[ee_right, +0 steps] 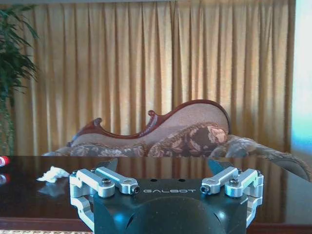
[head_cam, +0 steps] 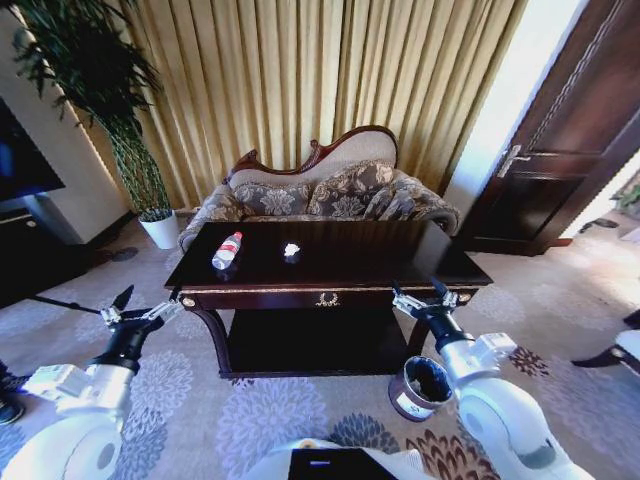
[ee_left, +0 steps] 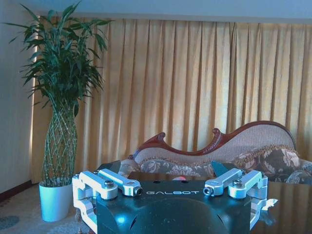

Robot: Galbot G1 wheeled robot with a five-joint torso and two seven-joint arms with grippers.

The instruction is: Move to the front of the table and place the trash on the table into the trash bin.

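Note:
The dark glossy table with gold trim stands straight ahead, in front of the sofa. The trash lies on its left half: a clear bottle with a red cap, on its side, and a crumpled white paper to its right. The round dark trash bin stands on the carpet by the table's front right leg. My left gripper hangs open off the table's front left corner. At the front right edge, just above the bin, my right gripper is open too. The right wrist view shows the paper and the bottle's cap beyond the open gripper.
A floral sofa stands behind the table against gold curtains. A tall potted plant is at the back left, a dark door at the right. Patterned carpet lies open between me and the table.

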